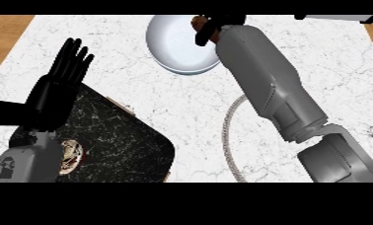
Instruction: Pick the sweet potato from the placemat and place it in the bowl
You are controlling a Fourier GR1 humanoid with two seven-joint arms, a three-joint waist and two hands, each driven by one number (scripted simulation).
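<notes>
A white bowl (178, 46) stands at the back middle of the marble counter. My right hand (213, 27) reaches over the bowl's right rim, fingers curled round a brown sweet potato (197, 22), of which only a small part shows at the hand's left side. The grey right forearm (266, 78) runs from the lower right up to the bowl. A pale round placemat (230, 140) shows only as a curved edge beneath that forearm. My left hand (62, 78) rests open at the left, fingers straight and pointing up.
A dark marbled tray (124, 145) lies at the lower left, partly under my left arm. A wooden strip (13, 29) borders the counter at the far left.
</notes>
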